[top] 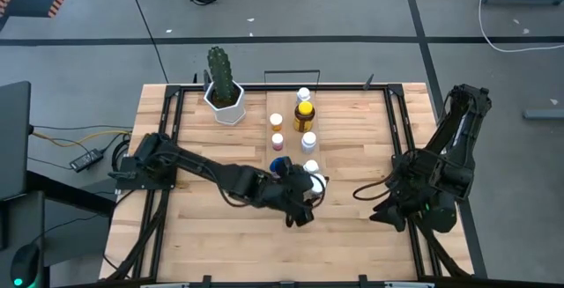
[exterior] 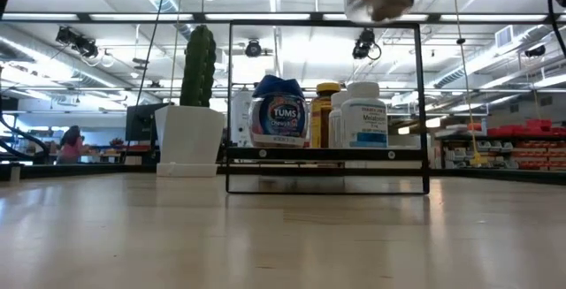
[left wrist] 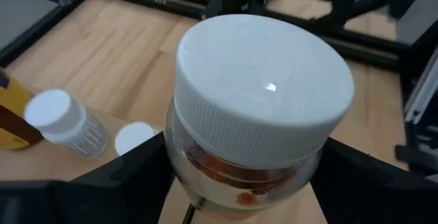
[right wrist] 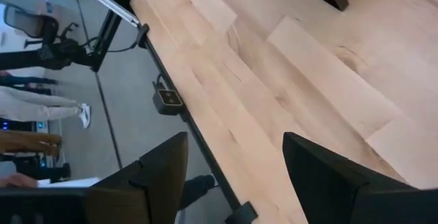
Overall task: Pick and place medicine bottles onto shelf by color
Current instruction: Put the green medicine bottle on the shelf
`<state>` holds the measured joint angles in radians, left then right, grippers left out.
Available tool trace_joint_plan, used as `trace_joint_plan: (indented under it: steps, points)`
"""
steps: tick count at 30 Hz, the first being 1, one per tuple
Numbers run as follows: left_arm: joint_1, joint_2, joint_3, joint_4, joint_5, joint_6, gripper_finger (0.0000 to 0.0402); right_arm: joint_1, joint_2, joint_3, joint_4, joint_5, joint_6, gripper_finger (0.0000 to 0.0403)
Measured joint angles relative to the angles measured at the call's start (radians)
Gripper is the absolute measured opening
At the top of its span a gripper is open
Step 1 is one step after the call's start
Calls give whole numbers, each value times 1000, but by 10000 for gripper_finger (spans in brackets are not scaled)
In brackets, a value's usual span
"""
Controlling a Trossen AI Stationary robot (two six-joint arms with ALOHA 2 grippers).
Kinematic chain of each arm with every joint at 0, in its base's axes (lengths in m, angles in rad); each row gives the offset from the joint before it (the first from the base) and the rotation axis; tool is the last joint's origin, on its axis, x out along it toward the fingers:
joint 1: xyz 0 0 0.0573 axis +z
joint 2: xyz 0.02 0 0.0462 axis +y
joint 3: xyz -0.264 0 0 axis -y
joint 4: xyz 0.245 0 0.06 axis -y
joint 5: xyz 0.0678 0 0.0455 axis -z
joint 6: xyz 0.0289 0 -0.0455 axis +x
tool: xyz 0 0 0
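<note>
Clear plastic under a broad white cap, the bottle (left wrist: 256, 125) hangs lifted in the left gripper (top: 304, 188), fingers clamped on its smooth, light, stiff body just below the cap, at six o'clock off the shelf (top: 286, 105); right gripper (right wrist: 233, 176) spread, idle.

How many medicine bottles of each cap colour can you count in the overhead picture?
White-capped bottles: 6
Yellow-capped amber bottle: 1
Blue-lidded bottle: 1
Total: 8
</note>
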<state>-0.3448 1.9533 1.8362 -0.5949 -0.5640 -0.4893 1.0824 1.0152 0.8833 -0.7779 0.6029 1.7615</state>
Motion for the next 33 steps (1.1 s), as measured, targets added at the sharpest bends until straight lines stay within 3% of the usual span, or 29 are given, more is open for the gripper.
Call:
trace_joint_plan:
  steps: [7, 16, 22, 33]
  points:
    - [88, -92, 0, -34, -31, 85, 297, 0, 13, 0, -8, 0, -6, 245]
    - [185, -203, 0, -70, 2, 181, 297, 0, 13, 0, -42, 3, -17, 245]
    - [290, -228, -1, -166, 86, 218, 297, 0, 13, 0, -52, 18, -8, 245]
    - [518, -228, -2, -166, 254, 350, 296, 0, 13, 0, -62, 26, 32, 245]
